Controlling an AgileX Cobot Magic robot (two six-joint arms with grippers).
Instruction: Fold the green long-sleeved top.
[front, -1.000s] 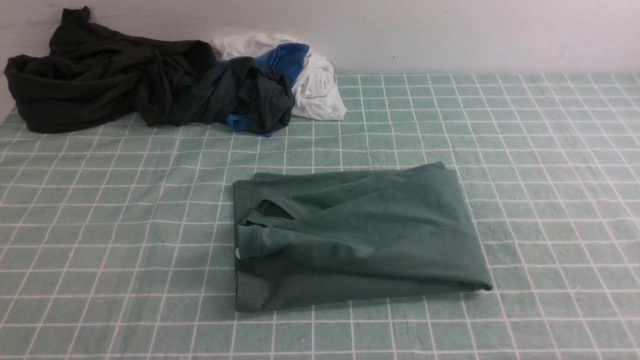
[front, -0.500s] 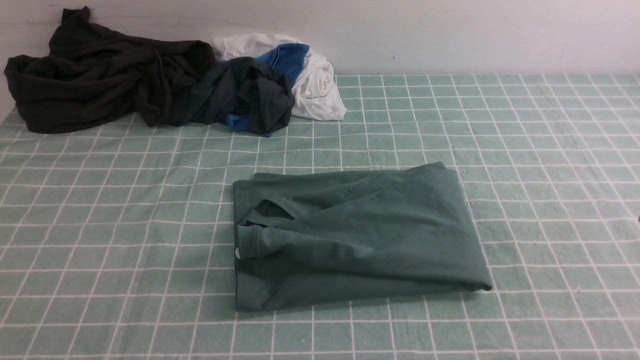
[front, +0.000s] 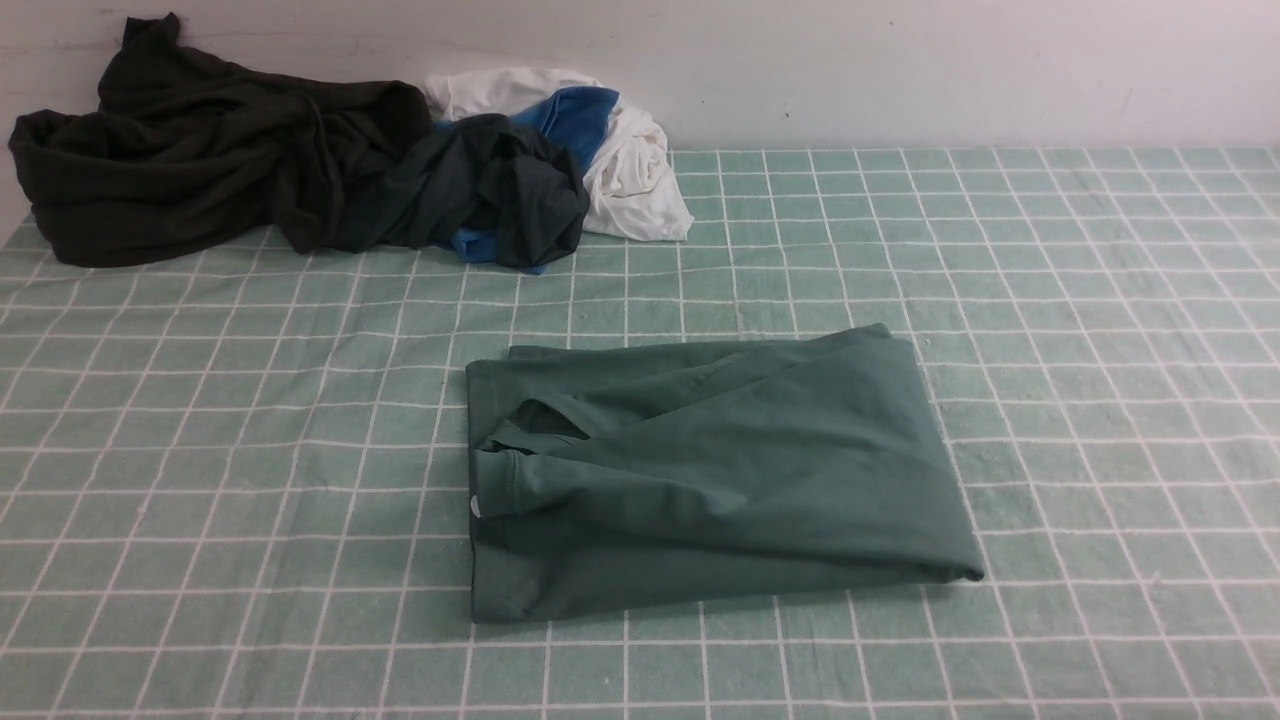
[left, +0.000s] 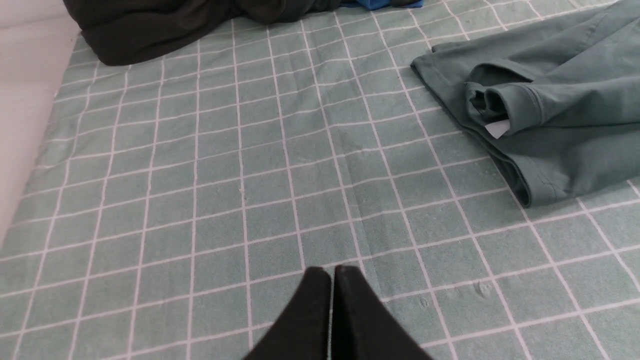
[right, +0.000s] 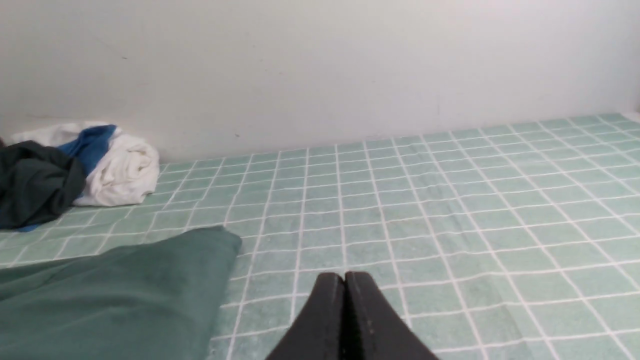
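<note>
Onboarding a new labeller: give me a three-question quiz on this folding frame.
1. True or false: the left pincer grips the green top.
2. The white label sits at the top's: A) neckline B) hem C) far corner?
3. Fill in: the pile of clothes lies against the ___.

Key: 1 false, it is shut and empty, apart from the top, like the right pincer. 2 A. 3 wall.

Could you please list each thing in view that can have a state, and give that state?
Green top: folded into a flat bundle on the checked cloth, not held.
Dark clothes: crumpled in a heap by the wall.
White and blue clothes: bunched beside the dark heap.
Left gripper: shut, empty.
Right gripper: shut, empty.
</note>
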